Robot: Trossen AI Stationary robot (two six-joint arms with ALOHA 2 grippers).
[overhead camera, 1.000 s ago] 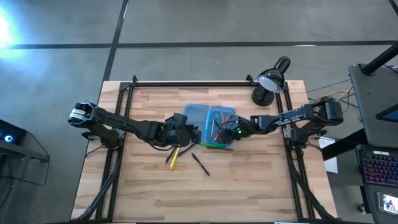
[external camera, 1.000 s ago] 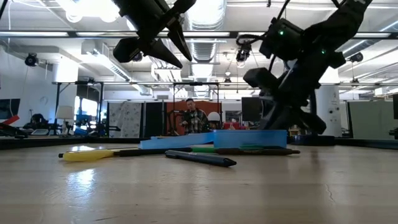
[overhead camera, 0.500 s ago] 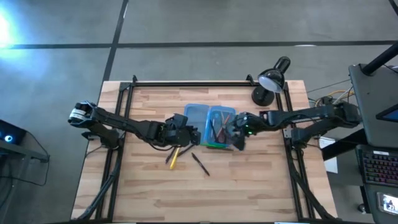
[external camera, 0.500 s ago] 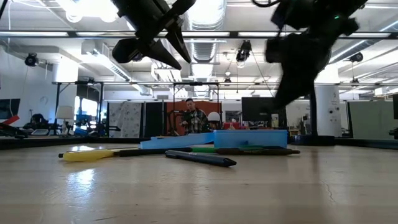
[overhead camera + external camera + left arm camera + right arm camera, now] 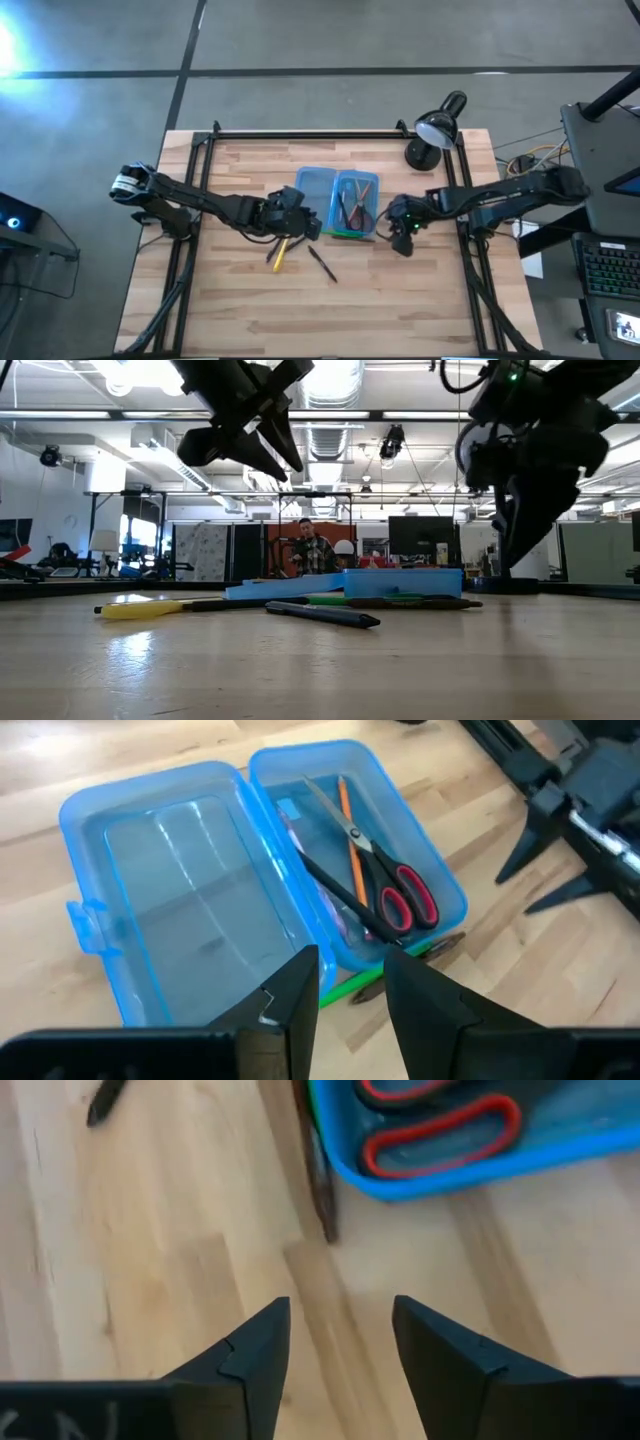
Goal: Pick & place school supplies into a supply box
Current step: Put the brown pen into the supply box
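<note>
The supply box (image 5: 335,203) lies open on the table, a translucent blue case of two halves. Its right half (image 5: 360,850) holds red-handled scissors (image 5: 395,895), an orange pencil (image 5: 348,835) and a black pen. Against its near side lie a green pen (image 5: 345,988) and a brown pencil (image 5: 318,1175). A yellow pen (image 5: 280,252) and a black pen (image 5: 322,263) lie nearer on the table. My left gripper (image 5: 305,222) hovers open at the box's near left corner. My right gripper (image 5: 403,240) hangs open above bare table, right of the box.
A black desk lamp (image 5: 435,128) stands at the far right corner. The box's left half (image 5: 170,910) has nothing in it. Bare wood spreads along the near side (image 5: 330,310). A person shows far behind the table (image 5: 305,545).
My right gripper has drawn out of the box's right half, risen, and gone toward the table's right and near edges, rolling its wrist as it went. The scissors now lie uncovered in that half. My left gripper has stayed in place and rolled slightly.
</note>
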